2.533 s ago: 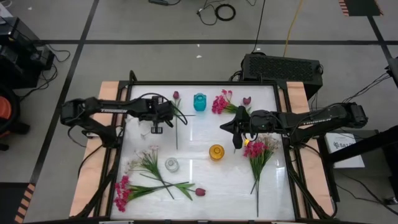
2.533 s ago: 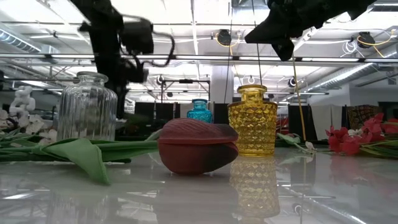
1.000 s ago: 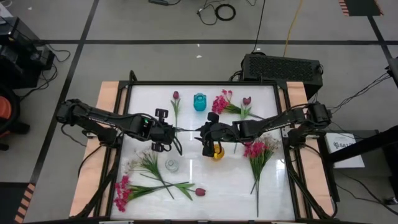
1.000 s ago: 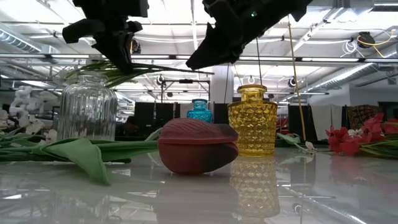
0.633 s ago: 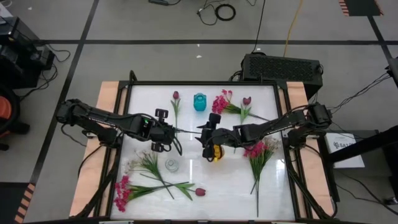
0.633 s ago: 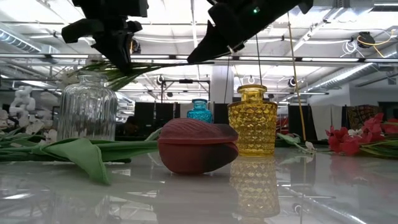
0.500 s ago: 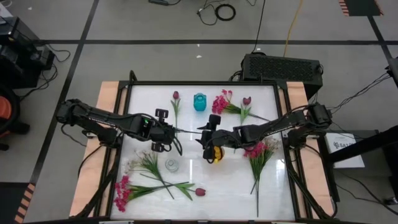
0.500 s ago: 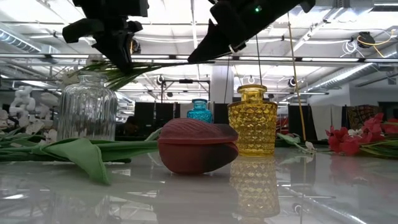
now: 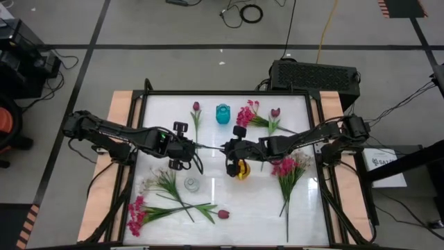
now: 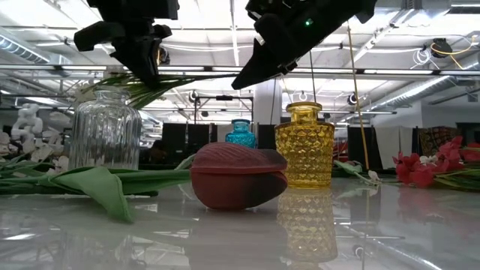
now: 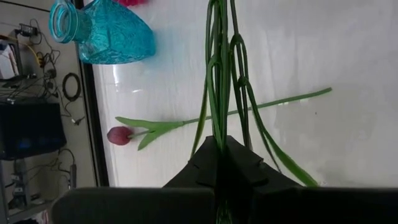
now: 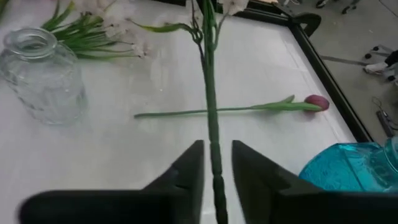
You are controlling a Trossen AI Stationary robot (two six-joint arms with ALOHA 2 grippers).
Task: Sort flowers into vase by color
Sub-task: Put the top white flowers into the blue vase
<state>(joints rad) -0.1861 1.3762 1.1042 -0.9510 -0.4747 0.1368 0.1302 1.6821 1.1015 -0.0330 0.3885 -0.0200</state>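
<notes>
Left gripper (image 11: 219, 163) jaws are clamping the flower stem (image 12: 209, 99), running lengthwise between the right gripper (image 12: 216, 180) jaws, which are standing slightly apart around it.

light: bright, even; I see ceiling lamps (image 10: 270, 45) in low view
glare: white table (image 9: 208, 139) shines overhead; mirrors yellow vase (image 10: 304, 146) down low
backlight: arms go near-black against ceiling
blur: close fingers (image 12: 186, 174) soft in right wrist view
shadows: faint
</notes>
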